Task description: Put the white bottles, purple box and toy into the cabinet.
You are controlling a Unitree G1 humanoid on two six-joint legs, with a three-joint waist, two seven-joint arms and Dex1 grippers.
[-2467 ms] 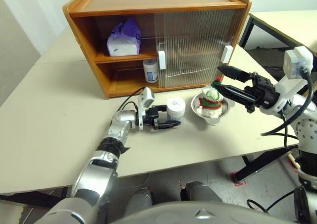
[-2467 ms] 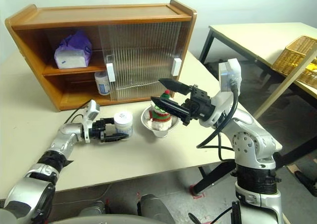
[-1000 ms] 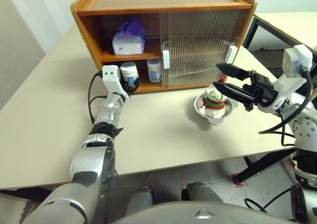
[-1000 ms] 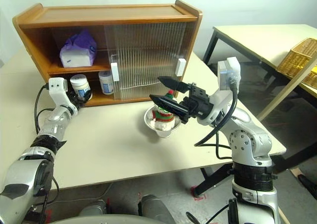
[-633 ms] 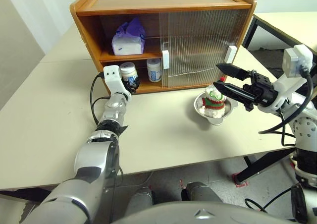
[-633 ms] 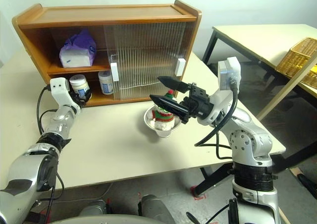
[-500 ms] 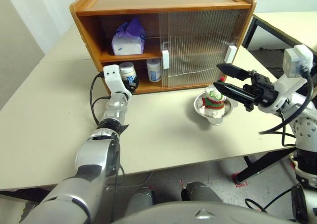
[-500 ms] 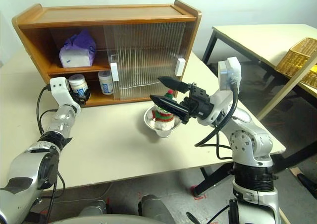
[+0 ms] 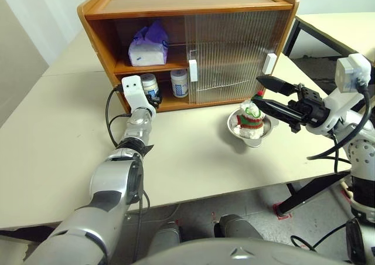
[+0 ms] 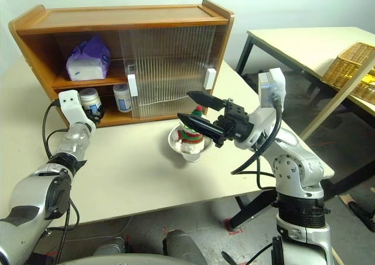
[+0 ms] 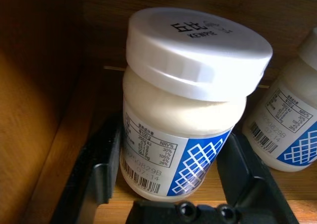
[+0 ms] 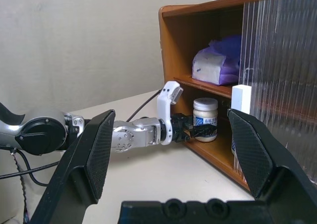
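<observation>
My left pincer reaches into the cabinet, lower shelf, left end; its fingers flank a white bottle standing there, released. Second white bottle beside it; purple box on the upper shelf. My right pincer, spread wide, hovers over the toy in its steel bowl.

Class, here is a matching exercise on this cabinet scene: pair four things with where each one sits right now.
Things:
1. purple box
2. toy
3. white bottle between the left gripper fingers
4. right gripper

Places:
A. in the steel bowl
B. cabinet lower shelf
C. cabinet upper shelf
D. in the air, next to the toy

Pairs: 1-C, 2-A, 3-B, 4-D
</observation>
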